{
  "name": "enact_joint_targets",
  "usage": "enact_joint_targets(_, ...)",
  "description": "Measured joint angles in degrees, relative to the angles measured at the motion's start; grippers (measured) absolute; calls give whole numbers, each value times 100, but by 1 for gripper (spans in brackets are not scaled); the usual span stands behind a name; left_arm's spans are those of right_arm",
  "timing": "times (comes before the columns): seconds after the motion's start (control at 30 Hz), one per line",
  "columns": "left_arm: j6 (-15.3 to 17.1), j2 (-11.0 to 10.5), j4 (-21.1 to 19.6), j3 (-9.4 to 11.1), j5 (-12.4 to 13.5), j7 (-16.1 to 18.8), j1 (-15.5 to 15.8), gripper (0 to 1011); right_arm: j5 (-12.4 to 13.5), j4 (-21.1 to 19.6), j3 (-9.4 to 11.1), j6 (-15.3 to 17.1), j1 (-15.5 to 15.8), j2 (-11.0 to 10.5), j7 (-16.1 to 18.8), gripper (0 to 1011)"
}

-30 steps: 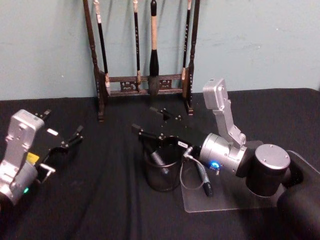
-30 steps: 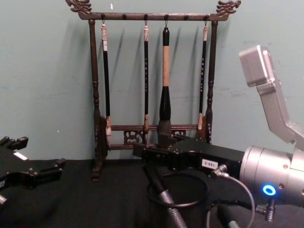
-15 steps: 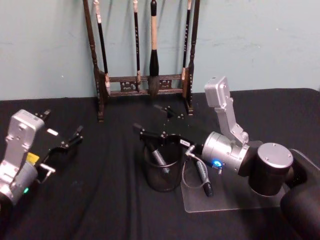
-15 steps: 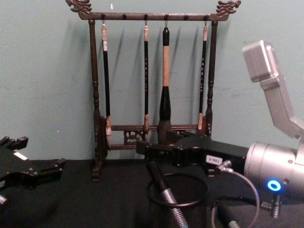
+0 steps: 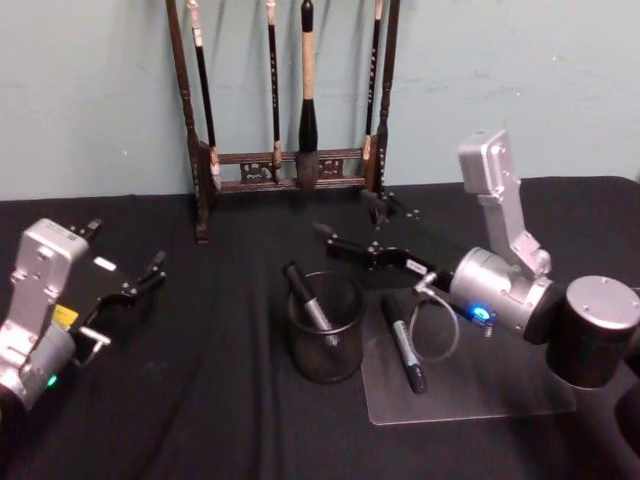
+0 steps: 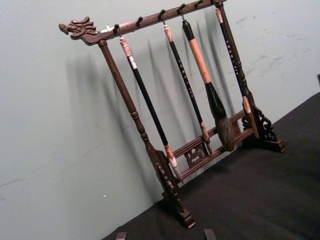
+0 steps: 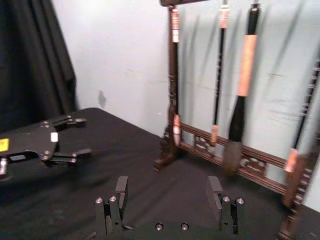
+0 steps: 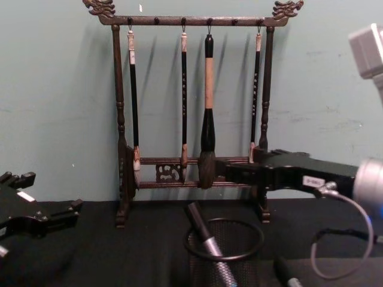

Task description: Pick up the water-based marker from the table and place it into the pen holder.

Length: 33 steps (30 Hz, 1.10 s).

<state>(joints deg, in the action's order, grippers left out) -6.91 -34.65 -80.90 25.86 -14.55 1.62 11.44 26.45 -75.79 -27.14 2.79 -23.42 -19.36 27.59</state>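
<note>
Marker [image 5: 306,296] leans inside pen holder [image 5: 325,362]. Right end effector [image 5: 348,217] wide, empty, just above and behind it; best retreat upward, clear of rim. Left end effector [image 5: 125,248] parked at table's left, wide.

Soft, even room light casts faint slanting shadows of the brush rack [image 8: 206,89] onto the pale wall [image 8: 60,89], while the black table [image 5: 200,400] looks dark and matte.

right gripper [image 5: 345,215] has drawn back off the pen holder [image 5: 325,357] (jaws apart).
</note>
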Motion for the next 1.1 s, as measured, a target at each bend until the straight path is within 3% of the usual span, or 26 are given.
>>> enact_joint_targets(0.27, 0, 0, 0, 0, 0, 0, 0, 1001, -51, -350, 189, 261, 229, -238, -248, 1002)
enact_joint_targets(0.5, 0, 0, 0, 0, 0, 0, 0, 1001, -152, -621, 300, 763, 461, -424, -543, 1002)
enact_joint_targets(1.1, 0, 0, 0, 0, 0, 0, 0, 1001, -451, -737, 232, 1595, 668, -532, -740, 1002)
